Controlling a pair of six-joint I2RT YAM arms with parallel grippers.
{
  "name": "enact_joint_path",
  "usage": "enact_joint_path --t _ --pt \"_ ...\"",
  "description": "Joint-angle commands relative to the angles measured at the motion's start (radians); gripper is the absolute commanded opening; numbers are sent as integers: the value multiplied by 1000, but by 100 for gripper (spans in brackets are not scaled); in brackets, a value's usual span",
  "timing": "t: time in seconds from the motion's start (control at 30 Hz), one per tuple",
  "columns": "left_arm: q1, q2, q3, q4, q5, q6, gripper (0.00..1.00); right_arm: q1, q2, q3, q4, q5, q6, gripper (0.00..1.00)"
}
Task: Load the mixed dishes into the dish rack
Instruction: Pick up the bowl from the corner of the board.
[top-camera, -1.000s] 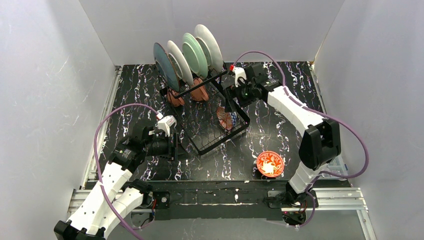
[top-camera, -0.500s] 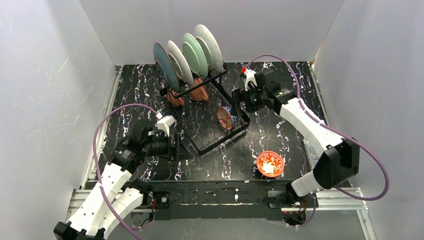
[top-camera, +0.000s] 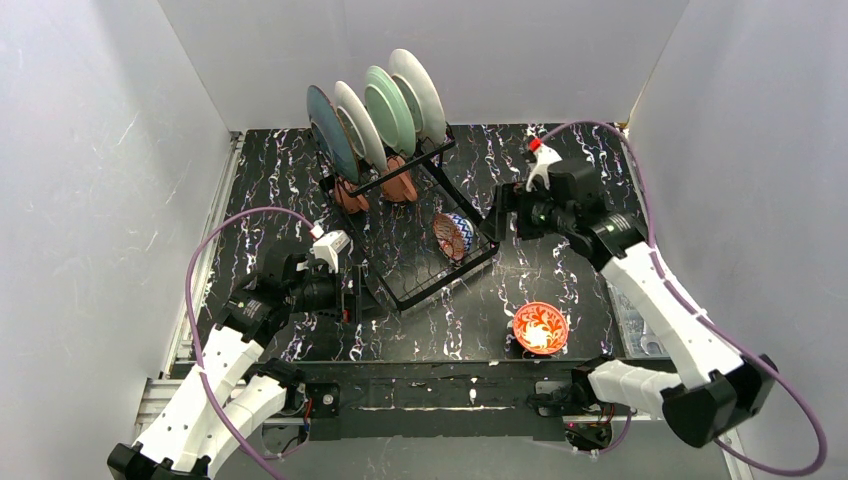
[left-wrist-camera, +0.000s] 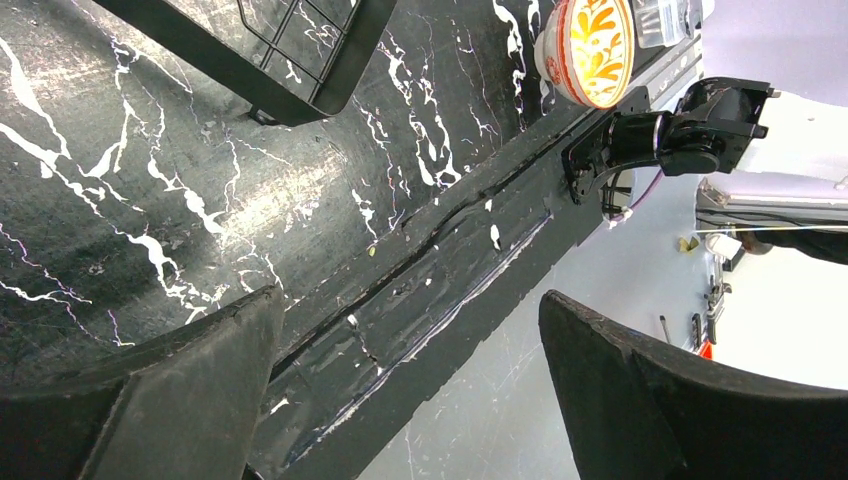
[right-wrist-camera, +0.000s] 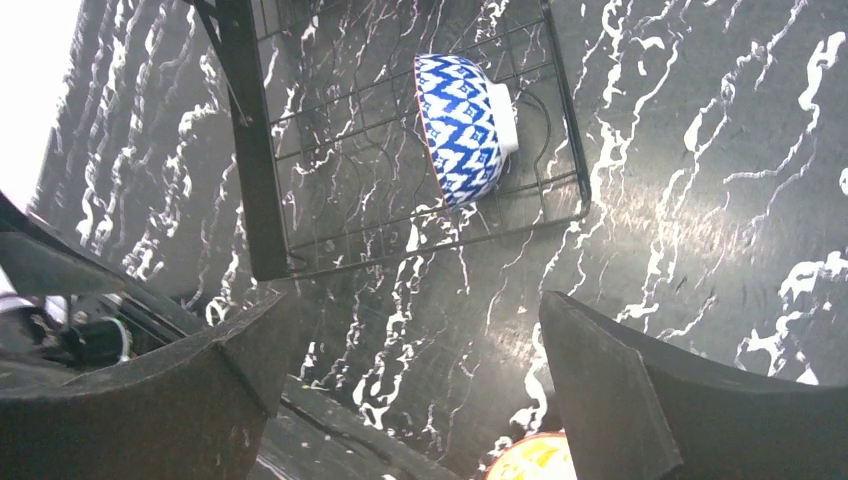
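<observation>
From the overhead camera I saw the dish rack (top-camera: 420, 262) in the middle of the tabletop (top-camera: 560, 270). At the rack's far end four plates stood upright in the slots, with the dark teal plate (top-camera: 330, 130) at the left of the row. Two terracotta mugs (top-camera: 350, 196) sat under them. The racked bowl (top-camera: 452, 236) stood on edge inside the rack, toward its right side. The loose bowl (top-camera: 540, 327) sat upright on the tabletop, off the rack's near right corner and apart from it. The left fingers (top-camera: 347, 298) hung by the rack's near left corner, and the right fingers (top-camera: 497, 212) hung just beside its right side.

On the left wrist camera the left fingers (left-wrist-camera: 170, 400) were spread wide with nothing between them, over bare tabletop. A corner of the rack (left-wrist-camera: 362, 50) showed at the top, with the loose bowl (left-wrist-camera: 590, 45) beyond it.

On the right wrist camera the right fingers (right-wrist-camera: 660, 400) were also wide and empty. The racked bowl (right-wrist-camera: 465, 125) showed its blue-and-white outside, tipped on its side on the rack's wires.
</observation>
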Motion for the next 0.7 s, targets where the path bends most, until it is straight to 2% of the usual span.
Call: enact_joint_path --t 0.0,0.17,0.33,0.4,0.5,0.67 --pt "-6 -2 1 -21 -13 7 98 4 -128 -54 11 77 131 98" --pt "-5 2 6 -31 -27 11 98 4 -200 -74 -54 27 118 98" --pt "-6 -1 8 -31 -32 11 98 4 -248 -111 -192 52 133 100" --pt "-6 -1 8 -33 -32 10 98 4 -248 -118 -260 73 132 93" --pt "-5 -1 7 -34 -33 10 99 4 -244 -127 -348 128 131 91" --pt "-5 2 8 -34 -32 8 99 5 -260 -205 -381 110 155 84"
